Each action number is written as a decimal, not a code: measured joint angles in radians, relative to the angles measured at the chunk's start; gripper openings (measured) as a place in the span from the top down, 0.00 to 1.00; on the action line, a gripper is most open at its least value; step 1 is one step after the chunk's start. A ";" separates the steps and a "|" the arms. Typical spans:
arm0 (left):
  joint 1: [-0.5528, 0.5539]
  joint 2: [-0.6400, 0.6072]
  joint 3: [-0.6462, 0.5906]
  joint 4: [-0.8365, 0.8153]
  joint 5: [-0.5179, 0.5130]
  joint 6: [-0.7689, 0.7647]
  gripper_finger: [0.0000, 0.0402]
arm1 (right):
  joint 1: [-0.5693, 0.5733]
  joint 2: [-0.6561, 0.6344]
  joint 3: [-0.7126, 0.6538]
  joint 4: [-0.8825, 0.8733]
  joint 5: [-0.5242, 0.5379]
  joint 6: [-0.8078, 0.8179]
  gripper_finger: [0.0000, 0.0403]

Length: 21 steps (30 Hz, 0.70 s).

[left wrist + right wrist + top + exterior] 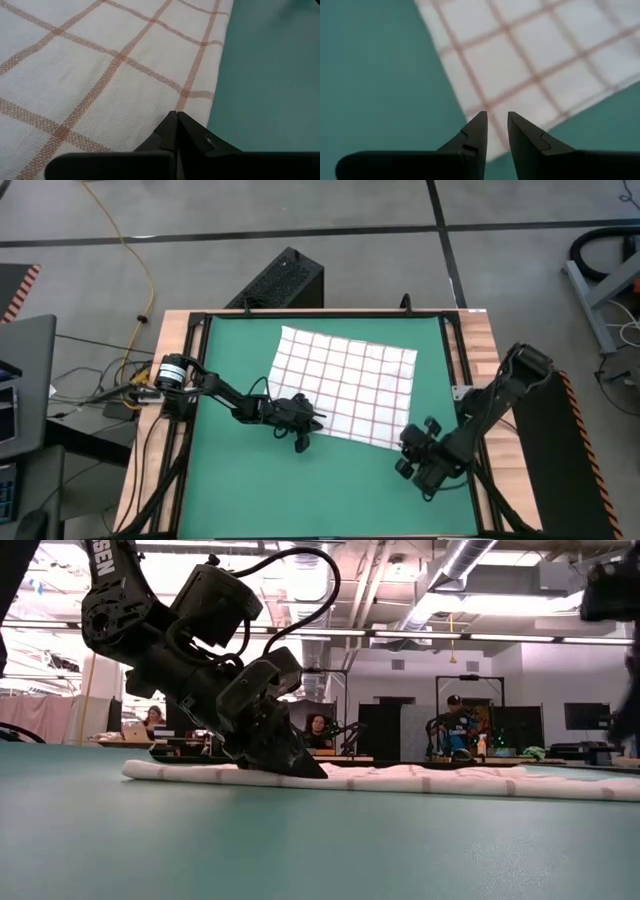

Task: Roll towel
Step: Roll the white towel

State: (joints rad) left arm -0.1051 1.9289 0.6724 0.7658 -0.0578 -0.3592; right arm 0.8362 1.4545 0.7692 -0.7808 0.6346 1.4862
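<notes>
**Low view: my left hand down on the towel's edge**

My left hand (300, 765) comes in from above on the picture's left side, angled downward, its dark tip pressed onto the towel (420, 780). Fingers look closed together at the tip. The towel lies flat as a low pale strip across the green tabletop (300, 850), running from the left of my hand out to the right edge. A black cable (300, 580) loops over my wrist. At the far right edge, a dark blurred shape of my other arm (615, 600). Beyond the tabletop: a lit room, ceiling lights, seated people (455, 730) at desks.
</notes>
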 joint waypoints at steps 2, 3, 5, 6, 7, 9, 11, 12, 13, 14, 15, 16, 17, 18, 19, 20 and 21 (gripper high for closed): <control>0.000 0.000 0.000 0.000 0.000 0.000 1.00 | 0.000 -0.036 0.000 0.011 0.036 -0.004 0.76; 0.000 0.000 0.000 0.000 0.000 0.000 1.00 | 0.000 -0.050 0.000 0.028 0.044 -0.026 0.76; 0.000 0.000 0.000 0.000 -0.001 0.000 1.00 | 0.000 -0.067 0.000 0.074 0.035 -0.122 0.75; 0.000 0.000 0.000 0.000 -0.001 0.000 1.00 | -0.003 -0.070 0.000 0.096 0.020 -0.174 0.73; 0.000 0.000 0.000 0.000 0.000 0.000 1.00 | -0.008 -0.070 0.000 0.116 0.001 -0.218 0.71; 0.000 0.000 0.000 0.000 -0.001 0.000 1.00 | -0.022 -0.064 0.000 0.151 -0.047 -0.291 0.66; 0.000 0.000 0.000 0.000 -0.001 0.000 1.00 | -0.035 -0.048 0.001 0.170 -0.091 -0.351 0.58; 0.000 0.000 0.000 -0.001 -0.001 0.000 1.00 | -0.040 -0.038 0.001 0.172 -0.108 -0.376 0.54; 0.000 0.000 0.000 -0.001 -0.001 0.000 1.00 | -0.045 -0.027 0.001 0.169 -0.119 -0.392 0.51; 0.000 0.000 0.000 -0.001 -0.001 0.000 1.00 | -0.050 -0.017 0.001 0.162 -0.122 -0.393 0.47; 0.000 0.000 0.000 -0.001 -0.001 0.000 1.00 | -0.056 -0.006 0.001 0.151 -0.122 -0.393 0.45; 0.000 0.000 0.000 -0.001 -0.001 0.000 1.00 | -0.061 0.006 0.001 0.142 -0.124 -0.397 0.43; 0.000 0.000 0.000 -0.001 -0.001 0.000 1.00 | -0.065 0.018 0.001 0.133 -0.129 -0.405 0.41; 0.000 0.000 0.000 -0.001 -0.001 0.000 1.00 | -0.068 0.028 0.001 0.130 -0.134 -0.415 0.41; 0.000 0.000 0.000 -0.001 -0.001 0.000 1.00 | -0.071 0.038 0.001 0.129 -0.142 -0.425 0.41; 0.000 0.000 0.000 -0.002 -0.001 0.000 1.00 | -0.073 0.044 0.001 0.129 -0.151 -0.435 0.42; 0.000 0.000 0.000 -0.003 -0.001 0.000 1.00 | -0.073 0.053 0.001 0.131 -0.163 -0.443 0.42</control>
State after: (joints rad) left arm -0.1051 1.9289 0.6724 0.7626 -0.0591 -0.3588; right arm 0.7628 1.5071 0.7704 -0.6502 0.4719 1.0431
